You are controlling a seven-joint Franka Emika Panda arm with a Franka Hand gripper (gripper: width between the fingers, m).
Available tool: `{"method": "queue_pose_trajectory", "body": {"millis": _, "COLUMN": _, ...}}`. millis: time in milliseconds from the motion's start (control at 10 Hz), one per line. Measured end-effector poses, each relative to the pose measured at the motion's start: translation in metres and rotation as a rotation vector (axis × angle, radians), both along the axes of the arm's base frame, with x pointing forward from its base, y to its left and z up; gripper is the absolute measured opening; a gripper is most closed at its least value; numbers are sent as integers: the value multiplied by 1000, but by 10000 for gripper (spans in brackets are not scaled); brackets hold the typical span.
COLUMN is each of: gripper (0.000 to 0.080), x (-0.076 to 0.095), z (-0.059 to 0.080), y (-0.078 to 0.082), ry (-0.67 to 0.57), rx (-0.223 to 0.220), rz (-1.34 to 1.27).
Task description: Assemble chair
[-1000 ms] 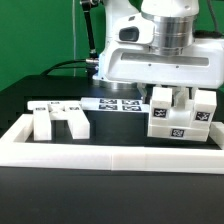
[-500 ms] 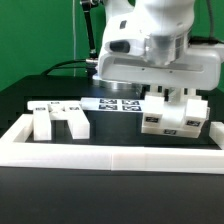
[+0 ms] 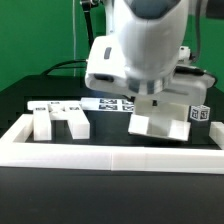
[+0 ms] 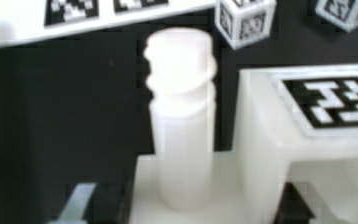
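Gripper (image 4: 197, 198) clamped on tilted blocky white plastic chair assembly (image 3: 160, 122); risk: pivots in jaws, corner strikes long white border rail (image 3: 100, 157).

Robotics lab, green backdrop (image 3: 30, 40), black table (image 3: 100, 142), white border rail (image 3: 110, 160), marker board (image 3: 112, 104)
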State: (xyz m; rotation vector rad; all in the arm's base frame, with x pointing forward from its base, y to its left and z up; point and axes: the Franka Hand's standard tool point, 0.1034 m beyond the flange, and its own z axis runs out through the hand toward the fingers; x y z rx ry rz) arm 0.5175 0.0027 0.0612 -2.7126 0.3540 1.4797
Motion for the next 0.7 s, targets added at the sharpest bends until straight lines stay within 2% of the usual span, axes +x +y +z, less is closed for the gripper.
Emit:
{"method": "queue_pose_trajectory", "body": {"millis": 200, "gripper": 333, "x": -9, "z": -6, "y": -4, "ry": 133, "rx": 11, "rz": -17}}
{"method": "queue_pose_trajectory", "body": {"millis": 400, "gripper": 333, "x": -7, "z": -6, "y": -5, "ry": 131, "rx": 12, "rz": -16}}
{"method": "queue_pose_trajectory", "body": {"millis": 500, "gripper": 407, "x": -6, "z": -8, "y": -7, "ry": 121, "rx": 10, "rz": -18}}
{"method": "queue_pose_trajectory", "body": {"millis": 600, "gripper": 545, "x": -5, "z": -9, "y": -8, "ry": 117, "rx": 9, "rz": -19}}
{"method": "queue_pose_trajectory", "body": {"millis": 700, "gripper": 617, "x": -4, "z": -9, "y": -8, "ry": 114, "rx": 8, "rz": -20}}
